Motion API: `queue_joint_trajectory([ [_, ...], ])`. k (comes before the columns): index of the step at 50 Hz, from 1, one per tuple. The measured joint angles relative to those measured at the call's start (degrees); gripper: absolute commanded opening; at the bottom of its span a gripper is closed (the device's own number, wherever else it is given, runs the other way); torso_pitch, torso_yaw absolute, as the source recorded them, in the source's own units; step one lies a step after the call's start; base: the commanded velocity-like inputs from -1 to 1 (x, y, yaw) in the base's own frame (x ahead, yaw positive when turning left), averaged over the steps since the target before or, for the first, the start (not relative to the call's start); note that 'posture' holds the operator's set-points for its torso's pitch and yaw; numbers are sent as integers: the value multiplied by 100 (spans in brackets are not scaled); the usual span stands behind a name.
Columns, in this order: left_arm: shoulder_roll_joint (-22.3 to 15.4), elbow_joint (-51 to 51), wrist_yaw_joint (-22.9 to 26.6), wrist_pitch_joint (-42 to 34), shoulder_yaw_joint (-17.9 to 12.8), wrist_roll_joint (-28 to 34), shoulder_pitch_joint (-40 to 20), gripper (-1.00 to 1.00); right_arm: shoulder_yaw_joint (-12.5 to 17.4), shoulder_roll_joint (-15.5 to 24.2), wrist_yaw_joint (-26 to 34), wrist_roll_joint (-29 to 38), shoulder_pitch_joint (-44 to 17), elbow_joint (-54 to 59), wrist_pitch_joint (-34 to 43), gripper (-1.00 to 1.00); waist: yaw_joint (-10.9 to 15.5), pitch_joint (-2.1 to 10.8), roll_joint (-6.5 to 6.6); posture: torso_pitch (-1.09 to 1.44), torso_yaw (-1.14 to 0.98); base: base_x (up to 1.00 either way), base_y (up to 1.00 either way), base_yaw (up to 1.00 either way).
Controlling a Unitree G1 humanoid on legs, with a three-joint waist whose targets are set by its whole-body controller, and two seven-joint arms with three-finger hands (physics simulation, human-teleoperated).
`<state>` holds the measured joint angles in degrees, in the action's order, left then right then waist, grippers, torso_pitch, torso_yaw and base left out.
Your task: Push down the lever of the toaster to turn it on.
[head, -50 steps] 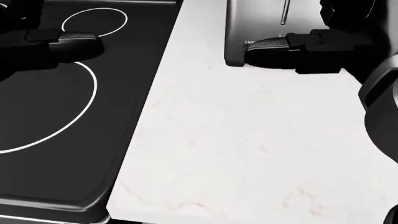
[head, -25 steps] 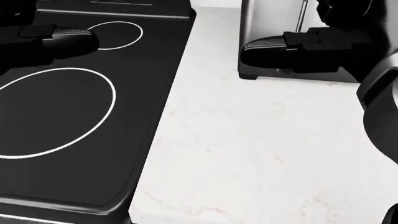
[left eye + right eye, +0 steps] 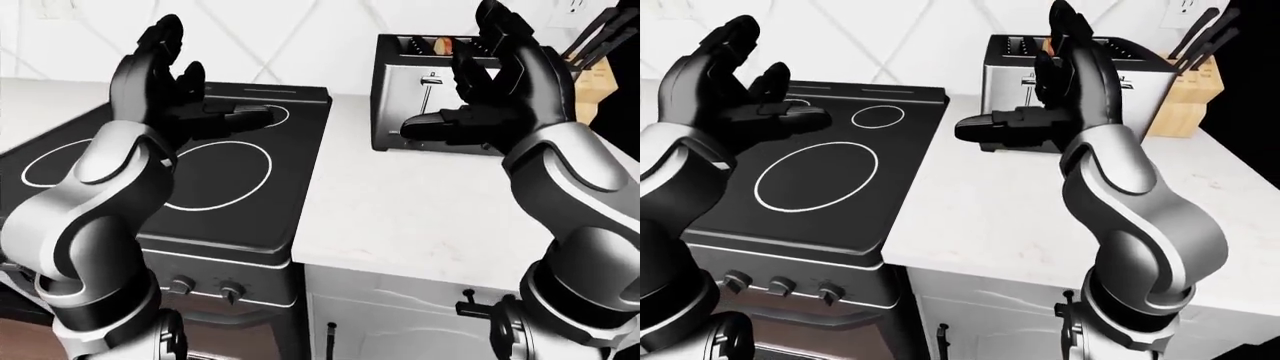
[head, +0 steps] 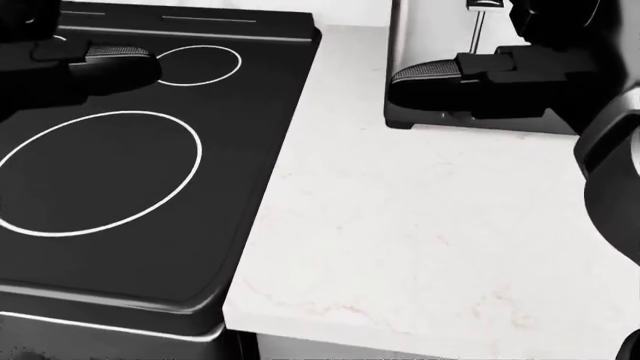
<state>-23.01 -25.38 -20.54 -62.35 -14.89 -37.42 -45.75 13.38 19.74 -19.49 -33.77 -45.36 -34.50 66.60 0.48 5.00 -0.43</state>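
The silver toaster stands on the white counter, at the top of the left-eye view. Its lever sits high in its slot on the near face. Something toasted brown pokes out of a top slot. My right hand is open and raised just in front of the toaster, its thumb stretched left across the lower face, below the lever. I cannot tell whether it touches. My left hand is open and empty above the black stove.
A wooden knife block stands right of the toaster by the wall. The stove top with white ring marks fills the left, with knobs on its face. White cabinets lie below the counter.
The whole head view has shifted: stove, counter edge and toaster slid down and right in the picture, so the camera moved. The toaster's lever now shows at the top. Both hands keep their pose.
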Motion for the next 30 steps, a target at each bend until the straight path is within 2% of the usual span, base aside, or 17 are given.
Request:
queue_joint_trajectory([
  [8,3,21,13,-18,5,14,1,100,-2,-20,18,30,12,21,3,100,20,159,-1,-28,0,0,0,0],
  [18,-3,-8,22,32,1,24,-21,100,9,-21,44,61,0,39,-31,100,57,502,-2,-32,0,0,0,0],
  [30,27,1,61,47,11,51,2,100,6,-26,38,59,6,18,-26,100,106,981,-21,-41,0,0,0,0],
])
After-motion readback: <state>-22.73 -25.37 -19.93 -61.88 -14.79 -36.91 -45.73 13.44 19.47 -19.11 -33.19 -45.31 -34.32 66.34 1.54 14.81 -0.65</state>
